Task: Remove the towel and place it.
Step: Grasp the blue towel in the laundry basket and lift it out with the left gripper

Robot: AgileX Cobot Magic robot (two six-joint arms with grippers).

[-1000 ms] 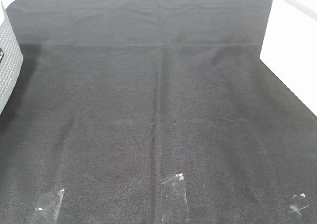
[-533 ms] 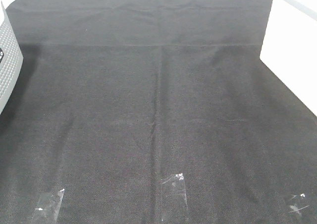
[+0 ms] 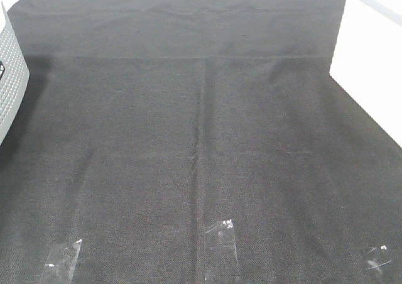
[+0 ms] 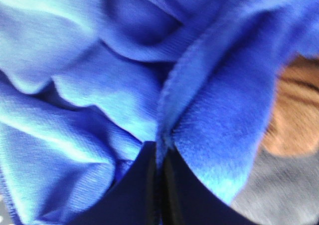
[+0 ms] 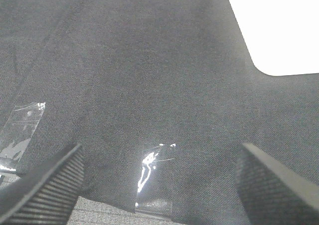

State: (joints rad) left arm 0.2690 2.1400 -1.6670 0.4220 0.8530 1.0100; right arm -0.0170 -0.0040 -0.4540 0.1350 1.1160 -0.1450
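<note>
The left claw (image 4: pixel 159 177) is clamped on a fold of the towel (image 4: pixel 89 95), bunched right at its tips, outside the high view; the right claw (image 5: pixel 159 177) gapes open over the black cloth (image 5: pixel 149 60).

Your left gripper (image 4: pixel 159 148) is pinched tight on the towel (image 4: pixel 89 100); your right gripper (image 5: pixel 159 158) hangs with its jaws spread wide.
</note>
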